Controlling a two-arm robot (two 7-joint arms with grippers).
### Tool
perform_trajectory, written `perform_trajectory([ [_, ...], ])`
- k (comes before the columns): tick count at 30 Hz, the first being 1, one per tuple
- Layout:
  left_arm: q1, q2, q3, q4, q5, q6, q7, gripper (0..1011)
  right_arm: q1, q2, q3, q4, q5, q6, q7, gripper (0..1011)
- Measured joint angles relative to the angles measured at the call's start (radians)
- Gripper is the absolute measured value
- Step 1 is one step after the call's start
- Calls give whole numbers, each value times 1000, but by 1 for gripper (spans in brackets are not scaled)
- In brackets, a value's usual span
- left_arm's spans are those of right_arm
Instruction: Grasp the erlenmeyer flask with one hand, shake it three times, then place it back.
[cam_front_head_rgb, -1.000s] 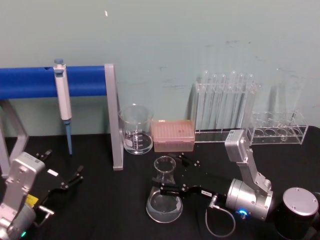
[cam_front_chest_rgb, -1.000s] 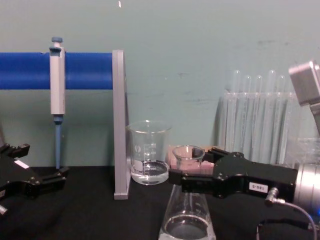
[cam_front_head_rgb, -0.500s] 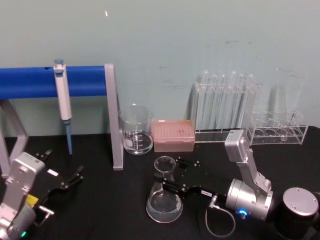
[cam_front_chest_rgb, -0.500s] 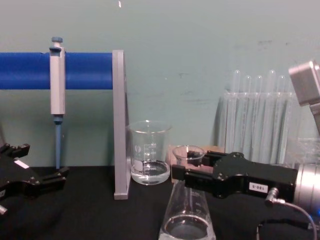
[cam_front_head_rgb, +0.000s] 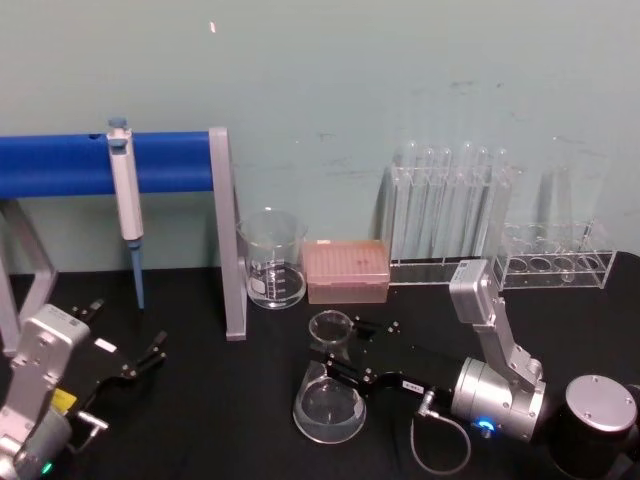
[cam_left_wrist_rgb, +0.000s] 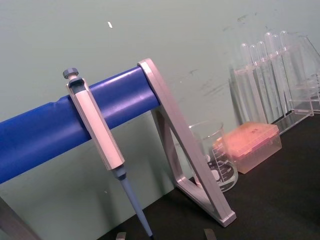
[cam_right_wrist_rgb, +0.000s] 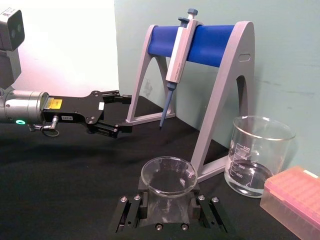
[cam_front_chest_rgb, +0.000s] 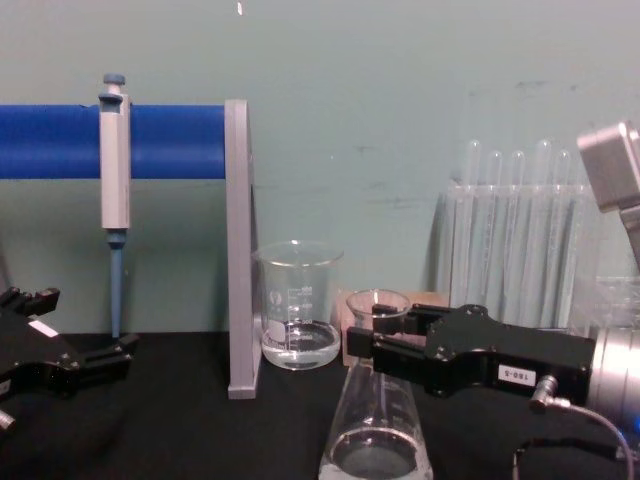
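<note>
The right gripper (cam_front_chest_rgb: 372, 335) reaches in from the lower right of the head view, and its two black fingers are closed against the narrow neck of the erlenmeyer flask (cam_front_head_rgb: 328, 405), one on each side just under the flared rim. The right wrist view looks at a slant across the table, with the round mouth at its lower centre and a dark pad pressed to the glass on either side. The flask stands roughly upright at the lower centre of the head view, its wide base low over the black table (cam_front_head_rgb: 200, 400). Whether the base touches the surface cannot be told, since the chest view cuts it off at the bottom edge. Behind the flask, toward the middle of the frame, the glass beaker (cam_front_head_rgb: 272, 258) sits just beside the pink tip box (cam_front_head_rgb: 346, 270), both well apart from the flask. Farther right along the wall, a clear rack of test tubes (cam_front_head_rgb: 450, 210) stands near a lower, clear rack (cam_front_head_rgb: 555, 262). On the left side of the frame, a pipette (cam_front_head_rgb: 125, 195) hangs upright from the blue bar of a grey stand (cam_front_head_rgb: 225, 240). The left gripper (cam_right_wrist_rgb: 129, 113) rests idle in the lower left of the head view, low over the table and well apart from the flask, with its jaws spread wide and holding nothing.
</note>
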Motion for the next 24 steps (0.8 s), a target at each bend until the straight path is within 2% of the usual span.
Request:
perform_trajectory([
  [18,0,0,0,0,0,0,0,1001,0,0,0,0,3,1,2,450],
  [24,0,0,0,0,0,0,0,1001,-1,-1,11,0,42,-5,40,450],
])
